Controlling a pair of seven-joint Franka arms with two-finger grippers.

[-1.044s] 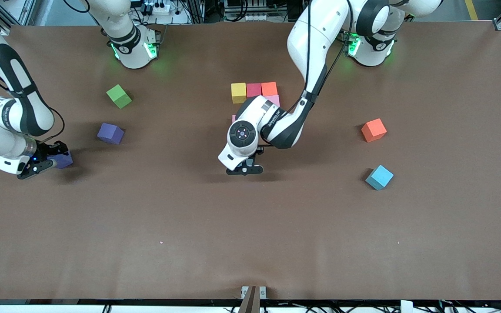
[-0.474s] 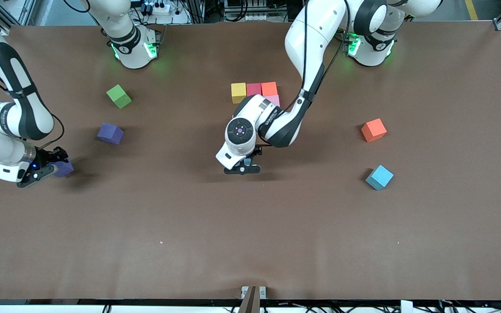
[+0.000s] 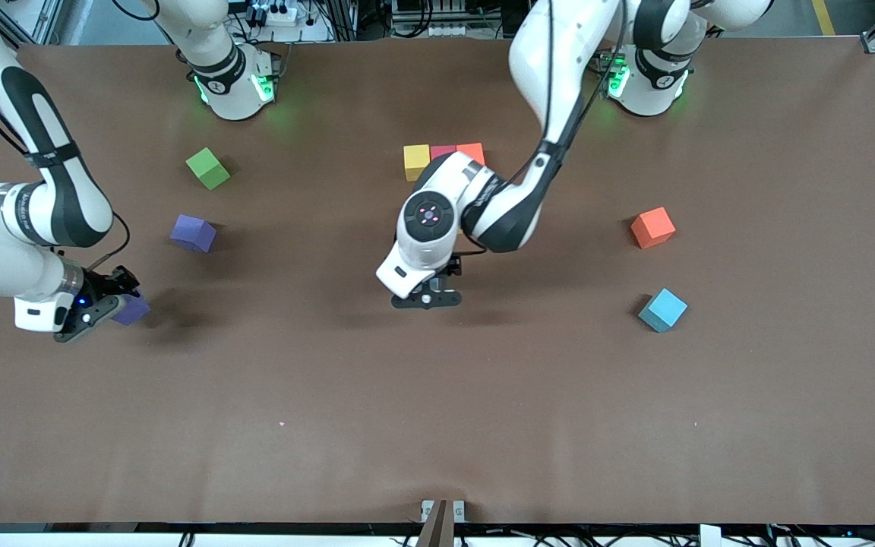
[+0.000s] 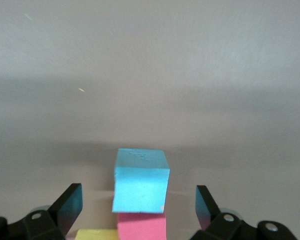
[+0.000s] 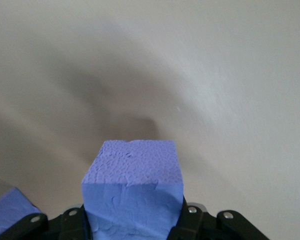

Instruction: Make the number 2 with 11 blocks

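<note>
light blue cube [image 4: 140,180] — below open left gripper [image 4: 139,206]

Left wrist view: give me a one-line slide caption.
Open left tool above a released light blue matte cube that adjoins a pink cube and a yellow cube.

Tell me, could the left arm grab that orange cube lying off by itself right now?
Probably yes: the left gripper is open and holds nothing, and the orange cube sits alone toward that arm's end of the table, with nothing between them.
</note>
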